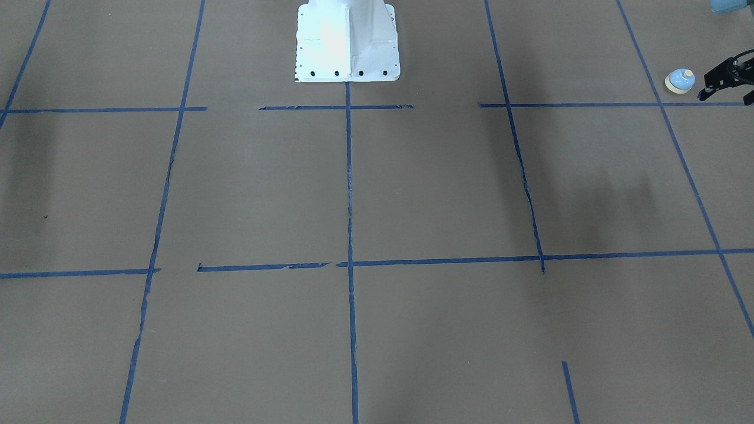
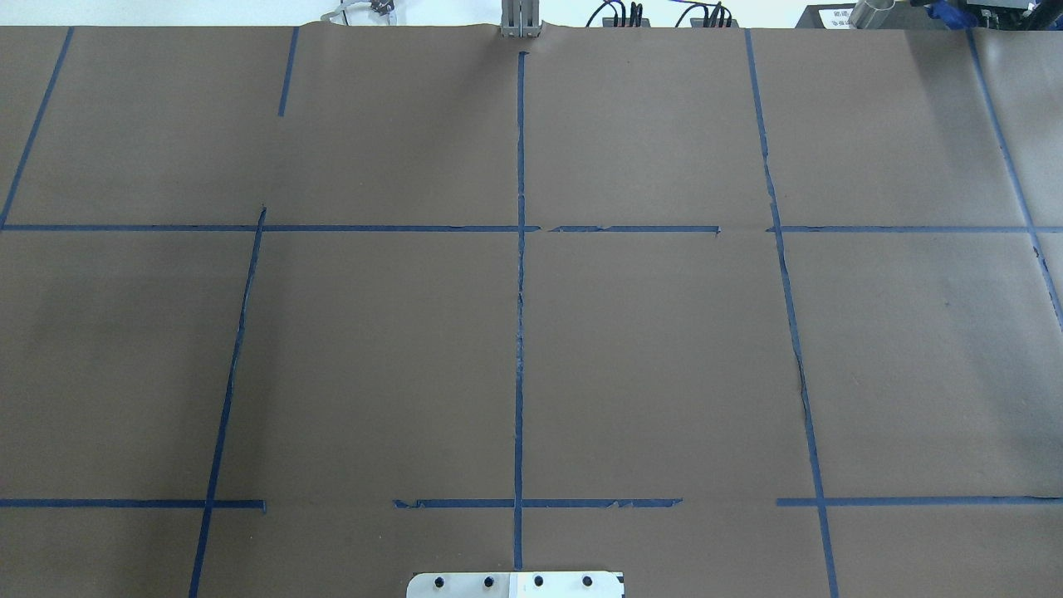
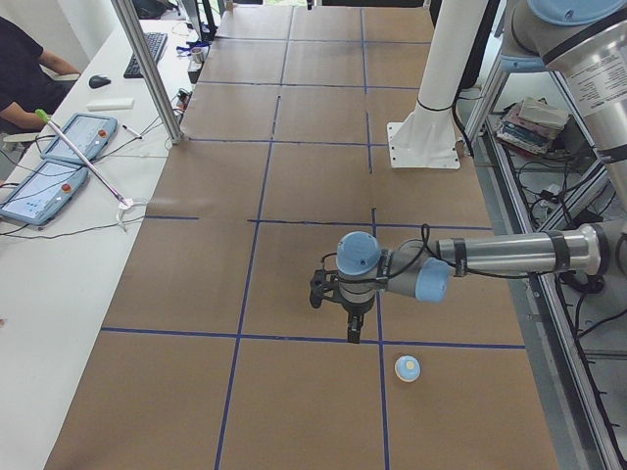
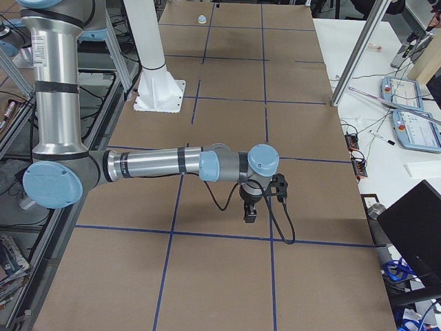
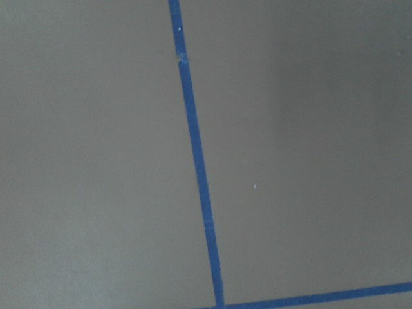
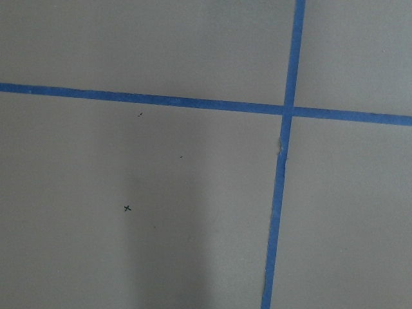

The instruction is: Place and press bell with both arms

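The bell point(image 1: 680, 80), a light-blue dome on a cream base, stands on the brown table near the robot's left end. It also shows in the exterior left view point(image 3: 408, 368) and, far off, in the exterior right view point(image 4: 202, 18). My left gripper point(image 1: 727, 94) hangs above the table close beside the bell, cut off by the view's edge, and points down point(image 3: 353, 333). I cannot tell if it is open or shut. My right gripper point(image 4: 249, 217) points down over the table's other end, far from the bell. I cannot tell its state. Both wrist views show only table and tape.
The white pedestal base point(image 1: 347, 47) stands at the middle of the robot's side. Blue tape lines point(image 2: 519, 332) grid the brown table. A side bench holds tablets point(image 3: 59, 166) and an aluminium post point(image 3: 147, 69). A seated person point(image 3: 24, 69) is there.
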Motion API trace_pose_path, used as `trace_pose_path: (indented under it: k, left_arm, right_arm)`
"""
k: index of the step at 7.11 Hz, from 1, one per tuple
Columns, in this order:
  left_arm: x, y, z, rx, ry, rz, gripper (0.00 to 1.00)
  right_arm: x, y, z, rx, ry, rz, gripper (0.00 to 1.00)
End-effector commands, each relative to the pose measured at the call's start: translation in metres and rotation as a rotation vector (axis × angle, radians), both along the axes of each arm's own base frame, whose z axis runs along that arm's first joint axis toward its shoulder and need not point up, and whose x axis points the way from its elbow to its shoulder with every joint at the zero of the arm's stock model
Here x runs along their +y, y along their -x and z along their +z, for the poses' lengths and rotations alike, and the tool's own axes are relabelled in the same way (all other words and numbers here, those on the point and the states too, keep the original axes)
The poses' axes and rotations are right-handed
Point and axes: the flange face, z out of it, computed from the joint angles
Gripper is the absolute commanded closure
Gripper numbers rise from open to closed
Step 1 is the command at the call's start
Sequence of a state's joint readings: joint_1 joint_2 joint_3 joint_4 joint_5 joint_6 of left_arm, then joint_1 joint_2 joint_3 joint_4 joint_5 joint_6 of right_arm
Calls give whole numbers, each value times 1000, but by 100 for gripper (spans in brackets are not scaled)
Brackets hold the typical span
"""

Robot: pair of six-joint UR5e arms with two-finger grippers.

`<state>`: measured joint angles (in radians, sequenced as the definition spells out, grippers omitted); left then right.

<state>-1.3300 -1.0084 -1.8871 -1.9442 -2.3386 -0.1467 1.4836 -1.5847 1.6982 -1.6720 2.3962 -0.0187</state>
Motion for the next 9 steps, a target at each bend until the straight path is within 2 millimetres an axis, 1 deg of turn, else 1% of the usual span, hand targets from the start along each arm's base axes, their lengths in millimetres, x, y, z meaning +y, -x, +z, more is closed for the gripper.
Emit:
trace_pose_path:
  k: [1, 2, 3, 4, 5, 6, 7, 8, 9]
  left_arm:
    - [55, 9, 66, -24, 80, 4, 0]
    - [64, 9, 85, -23, 84, -12, 0]
    - [62, -3, 84, -27, 109, -2, 0]
    - [64, -6, 88, -28, 110, 16, 0]
    - [63, -14, 89, -35, 137, 19, 0]
    - [52, -32, 87, -43, 162, 21, 0]
    - [47, -47, 96, -43, 160, 49, 0]
    - [44, -61, 105, -44, 159, 69, 0]
    - [46, -71, 107, -46, 165, 60, 0]
  right_arm:
    - [0, 3, 0, -3, -4, -9, 0]
    - [0, 9, -3, -5, -9, -20, 0]
    - [0, 11, -3, -5, -9, -25, 0]
    - [-1, 12, -9, -7, -22, -26, 0]
    - [-1, 12, -10, -6, -28, -30, 0]
    - [-1, 12, -10, -6, -28, -30, 0]
    - [-1, 15, -10, -6, -28, -36, 0]
    - [-1, 16, -10, -6, -28, -37, 0]
    - [-1, 16, -10, -6, -28, -38, 0]
